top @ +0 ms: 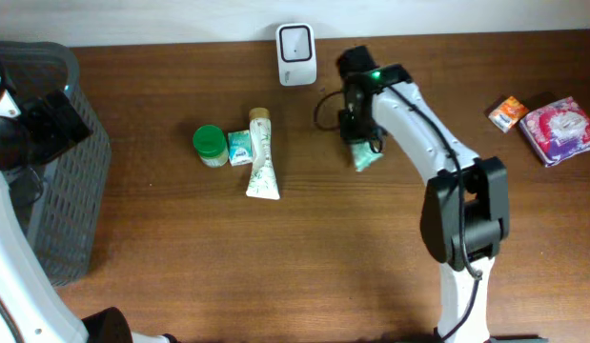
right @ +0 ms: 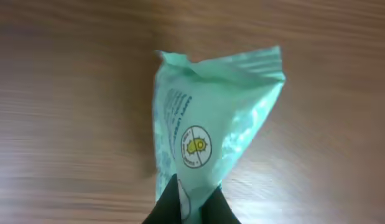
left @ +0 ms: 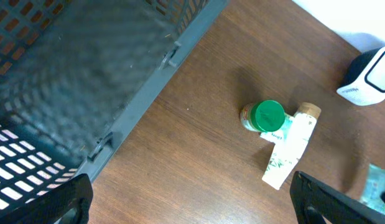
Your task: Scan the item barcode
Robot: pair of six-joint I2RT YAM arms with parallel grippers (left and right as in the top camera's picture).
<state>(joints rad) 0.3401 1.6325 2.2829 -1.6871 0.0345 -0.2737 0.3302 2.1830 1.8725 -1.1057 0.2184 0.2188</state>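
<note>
Presently listed, largest first.

1. Brown wood-grain desk (top: 180, 248): carries every item below.
2. Dark grey slatted plastic basket (top: 75, 171), left edge of the overhead frame. Probably the drop-off for scanned goods.
3. Left tool (left: 189, 186): jaws wide apart, nothing between them, hanging over the basket rim. It looks parked out of the way.
4. Right tool (right: 191, 199): jaws pressed together on one edge of item 6. Such a pinch likely leaves the printed faces free to turn.
5. White boxy barcode scanner (top: 295, 53), upper centre, at the desk's far edge.
6. Mint-green crinkled plastic pouch (right: 211, 137), the task's thing: centre-right in the overhead frame, near the scanner, lower right of it, not yet presented.
7. Pink patterned packet (top: 559, 129) and small orange packet (top: 509, 112), upper right.
8. White squeeze tube (top: 262, 157), green-lidded jar (top: 210, 145), small teal-and-white box (top: 239, 148): clustered left of centre.

Views: only the right wrist view shows the pinch and the pouch's round yellow emblem; no barcode is visible. The overhead and left wrist views show pouch and scanner together.
</note>
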